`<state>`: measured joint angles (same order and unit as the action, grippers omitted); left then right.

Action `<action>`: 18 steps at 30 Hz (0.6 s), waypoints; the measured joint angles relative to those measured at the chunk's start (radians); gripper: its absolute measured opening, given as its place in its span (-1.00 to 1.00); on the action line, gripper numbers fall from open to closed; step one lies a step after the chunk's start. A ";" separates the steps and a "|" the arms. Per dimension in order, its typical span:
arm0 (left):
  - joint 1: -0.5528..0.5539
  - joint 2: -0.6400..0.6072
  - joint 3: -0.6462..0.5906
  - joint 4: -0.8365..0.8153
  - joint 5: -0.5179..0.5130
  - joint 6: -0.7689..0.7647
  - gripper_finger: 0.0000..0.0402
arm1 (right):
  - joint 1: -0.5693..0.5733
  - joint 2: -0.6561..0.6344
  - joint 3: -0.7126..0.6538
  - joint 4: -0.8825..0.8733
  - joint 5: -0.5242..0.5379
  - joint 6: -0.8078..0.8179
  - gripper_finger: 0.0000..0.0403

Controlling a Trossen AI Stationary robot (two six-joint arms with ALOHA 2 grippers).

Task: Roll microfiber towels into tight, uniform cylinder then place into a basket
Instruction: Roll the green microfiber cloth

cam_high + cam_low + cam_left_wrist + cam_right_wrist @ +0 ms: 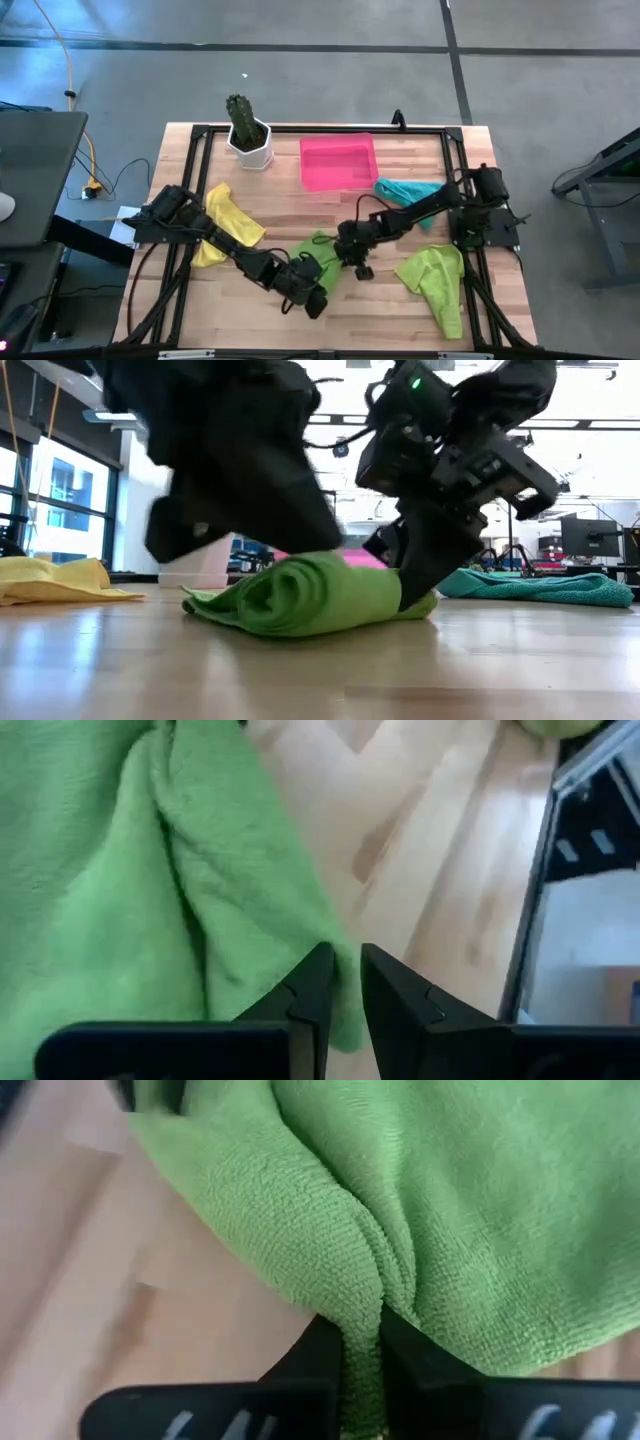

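Your right gripper [362,1342] is pinched tight on a fold of the fuzzy, half-rolled green towel [310,595] mid-table, and your left gripper [340,982], nearly closed, is empty above it. The shallow pink basket [340,163] sits beyond.

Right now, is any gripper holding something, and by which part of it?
Only the right gripper holds the rolled green towel. The right gripper pinches a fold at its edge; the left gripper is nearly shut above the cloth, empty.
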<state>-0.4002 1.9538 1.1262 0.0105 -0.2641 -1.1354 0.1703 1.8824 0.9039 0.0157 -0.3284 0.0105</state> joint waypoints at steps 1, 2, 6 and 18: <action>-0.002 -0.013 -0.003 -0.029 -0.001 0.009 -0.77 | -0.014 0.001 0.000 0.001 -0.046 0.027 -0.96; -0.002 -0.021 -0.005 -0.041 -0.007 0.019 -0.77 | -0.026 0.002 -0.001 -0.003 -0.094 0.056 -0.96; -0.001 -0.063 -0.002 -0.066 -0.073 0.090 -0.77 | -0.064 0.004 -0.004 -0.016 -0.224 0.192 -0.98; -0.032 -0.025 -0.003 0.018 -0.243 0.837 -0.77 | -0.098 0.003 -0.003 -0.047 -0.269 0.462 -0.96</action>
<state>-0.4318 1.9293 1.1231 0.0285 -0.5067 -0.2983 0.0719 1.8858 0.9005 -0.0317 -0.5972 0.4725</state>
